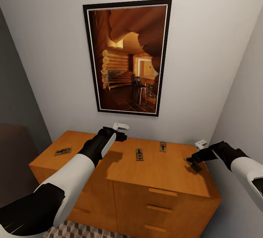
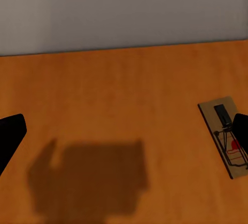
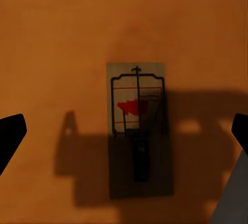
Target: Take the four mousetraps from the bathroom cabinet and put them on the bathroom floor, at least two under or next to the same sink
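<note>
Presently we observe four mousetraps lying flat on the cabinet (image 1: 157, 172) top. The left mousetrap (image 1: 63, 151) sits near the left end; the middle mousetrap (image 1: 139, 154) lies near the centre; the rear mousetrap (image 1: 163, 146) lies close to the wall; the right mousetrap (image 1: 193, 165) rests near the right edge.

We see the left arm extended forward and raised, its left end effector (image 1: 122, 132) hovering above the top near the wall, fingers spread apart and empty. In the left wrist view the middle mousetrap (image 2: 227, 136) sits beside one fingertip.

We see the right arm reaching inward from the right, its right end effector (image 1: 197, 157) poised directly over the right mousetrap (image 3: 138, 126), fingers wide apart, not touching it.

A framed picture (image 1: 128, 57) hangs on the wall. A patch of bathroom floor (image 1: 73, 230) shows below the cabinet.
</note>
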### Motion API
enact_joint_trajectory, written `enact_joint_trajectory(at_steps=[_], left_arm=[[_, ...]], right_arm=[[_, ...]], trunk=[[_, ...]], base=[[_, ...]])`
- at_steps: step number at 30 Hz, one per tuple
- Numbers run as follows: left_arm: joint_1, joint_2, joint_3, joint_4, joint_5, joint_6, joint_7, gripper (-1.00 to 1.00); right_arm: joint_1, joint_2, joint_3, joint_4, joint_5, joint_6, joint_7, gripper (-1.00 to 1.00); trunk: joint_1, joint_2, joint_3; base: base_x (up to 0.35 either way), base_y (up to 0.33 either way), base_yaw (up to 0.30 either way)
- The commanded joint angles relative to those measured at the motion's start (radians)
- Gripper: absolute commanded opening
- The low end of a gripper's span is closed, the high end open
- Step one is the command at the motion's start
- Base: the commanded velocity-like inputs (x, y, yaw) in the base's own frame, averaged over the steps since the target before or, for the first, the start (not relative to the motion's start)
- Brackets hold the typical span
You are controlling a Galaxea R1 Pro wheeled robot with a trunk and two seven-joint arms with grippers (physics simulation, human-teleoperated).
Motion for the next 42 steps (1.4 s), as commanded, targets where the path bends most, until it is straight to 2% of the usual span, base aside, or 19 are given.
enact_joint_trajectory(at_steps=[1, 16, 26, 42], left_arm=[[-0.001, 0.0, -0.003, -0.001, 0.011, 0.003, 0.009, 1.0], [-0.001, 0.0, -0.003, -0.001, 0.01, 0.003, 0.009, 1.0], [-0.001, 0.0, -0.003, 0.0, 0.011, 0.003, 0.009, 1.0], [-0.001, 0.0, -0.003, 0.0, 0.012, 0.003, 0.009, 1.0]], right_arm=[[0.0, -0.001, -0.004, -0.003, 0.01, 0.004, 0.006, 1.0], [0.0, -0.006, -0.004, -0.003, 0.01, 0.003, 0.006, 1.0], [0.0, -0.006, -0.004, -0.003, 0.012, 0.003, 0.006, 1.0], [0.0, -0.006, -0.003, -0.003, 0.013, 0.003, 0.006, 1.0]], trunk=[[0.0, -0.002, -0.002], [0.058, -0.107, -0.049], [0.058, -0.107, -0.049], [0.119, -0.219, -0.099]], base=[[0.0, 0.0, 0.0], [0.0, 0.0, 0.0], [0.0, 0.0, 0.0], [0.0, 0.0, 0.0]])
